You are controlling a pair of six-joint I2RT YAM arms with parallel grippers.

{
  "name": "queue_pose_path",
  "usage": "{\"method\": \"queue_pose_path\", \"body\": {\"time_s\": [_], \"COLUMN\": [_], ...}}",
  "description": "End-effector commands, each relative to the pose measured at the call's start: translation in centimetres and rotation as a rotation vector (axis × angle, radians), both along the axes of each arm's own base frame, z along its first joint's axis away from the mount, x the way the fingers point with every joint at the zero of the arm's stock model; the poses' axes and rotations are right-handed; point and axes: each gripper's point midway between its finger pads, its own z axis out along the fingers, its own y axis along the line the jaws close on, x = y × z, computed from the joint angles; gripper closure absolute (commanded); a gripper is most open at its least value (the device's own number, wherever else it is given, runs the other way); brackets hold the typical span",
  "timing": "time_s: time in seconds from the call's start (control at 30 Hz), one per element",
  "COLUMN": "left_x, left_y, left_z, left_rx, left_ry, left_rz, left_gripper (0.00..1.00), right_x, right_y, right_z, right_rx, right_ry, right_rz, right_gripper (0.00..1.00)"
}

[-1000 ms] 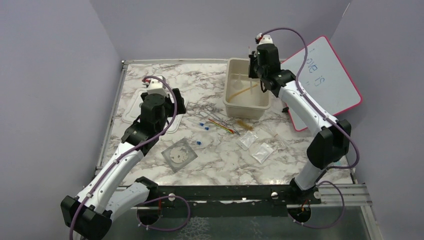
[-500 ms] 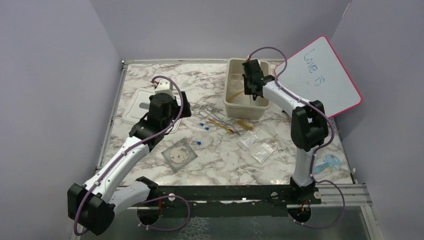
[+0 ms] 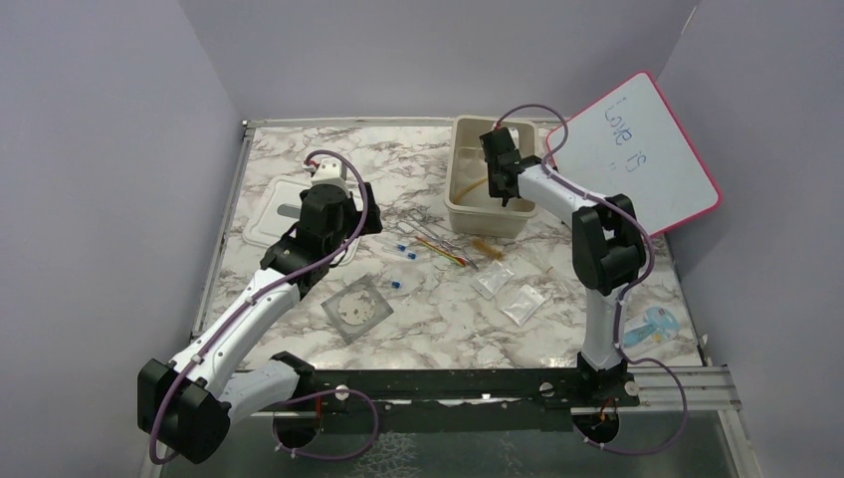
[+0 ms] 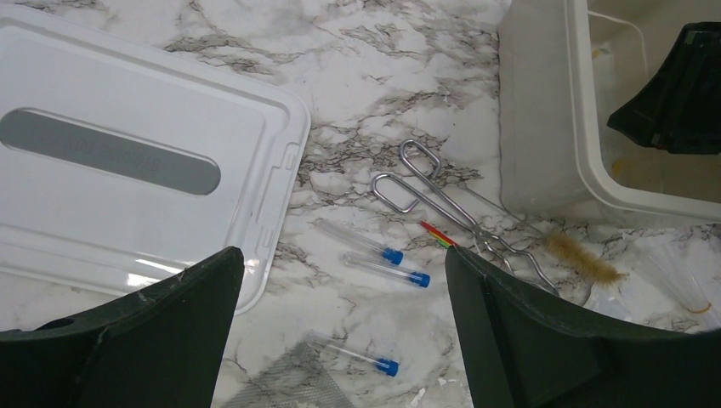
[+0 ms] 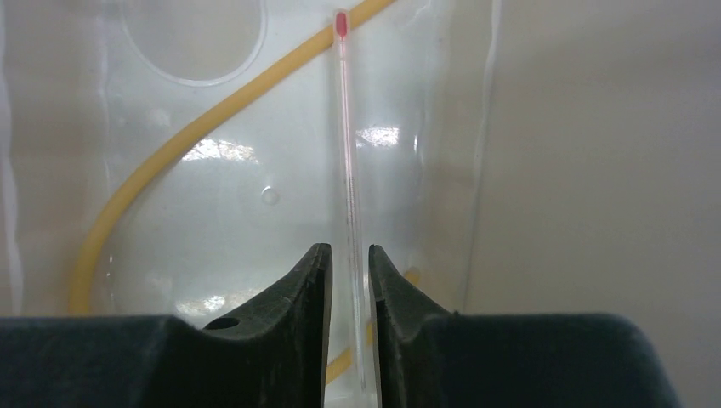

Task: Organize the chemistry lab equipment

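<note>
My right gripper (image 5: 349,251) reaches down inside the beige tub (image 3: 468,209). Its jaws stand a narrow gap apart around a thin red-tipped glass thermometer (image 5: 347,127), which lies in the tub over the amber rubber tube (image 5: 195,132). My left gripper (image 4: 340,255) hangs wide open above three blue-capped clear tubes (image 4: 387,269) on the marble. Coloured thin sticks (image 4: 435,234), metal tongs (image 4: 442,200) and a small brush (image 4: 582,259) lie beside the tub. The square wire gauze (image 3: 356,308) and two clear packets (image 3: 522,302) lie nearer the arm bases.
The white lid (image 4: 127,187) lies flat to the left of the tubes, under the left arm. The pink-framed whiteboard (image 3: 647,149) leans at the back right, behind the right arm. A light blue object (image 3: 652,327) lies by the table's right edge.
The right arm has dropped from above the tub down into it, and its jaws have parted slightly around the thermometer. The left gripper has shifted a little towards the tubes, staying open.
</note>
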Motion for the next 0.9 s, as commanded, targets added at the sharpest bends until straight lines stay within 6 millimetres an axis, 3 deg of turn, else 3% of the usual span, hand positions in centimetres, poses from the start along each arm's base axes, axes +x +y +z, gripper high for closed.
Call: {"method": "queue_pose_path", "body": {"time_s": [0.0, 0.2, 0.33, 0.53, 0.7, 0.87], "left_x": [0.2, 0.1, 0.1, 0.1, -0.1, -0.5], "left_y": [-0.2, 0.0, 0.2, 0.4, 1.6, 3.8], "left_z": [0.4, 0.6, 0.8, 1.1, 1.8, 3.2], "left_rx": [-0.017, -0.01, -0.01, -0.009, 0.001, 0.014], "left_ry": [-0.017, -0.023, -0.031, -0.039, -0.062, -0.111], "left_rz": [-0.007, 0.0, 0.004, 0.012, 0.067, 0.17], "left_gripper": [0.09, 0.09, 0.09, 0.09, 0.09, 0.09], "right_x": [0.6, -0.4, -1.8, -6.1, -10.7, -14.7], "right_y": [0.7, 1.6, 2.8, 7.4, 12.6, 17.0], "right_z": [3.5, 7.9, 12.2, 16.7, 17.3, 14.2], "right_rx": [0.068, 0.141, 0.208, 0.247, 0.211, 0.171], "right_ry": [-0.077, -0.114, -0.177, -0.253, -0.271, -0.202], "right_rz": [0.014, 0.066, 0.148, 0.375, 0.586, 0.737], "right_gripper": [0.72, 0.63, 0.58, 0.53, 0.53, 0.53]}}
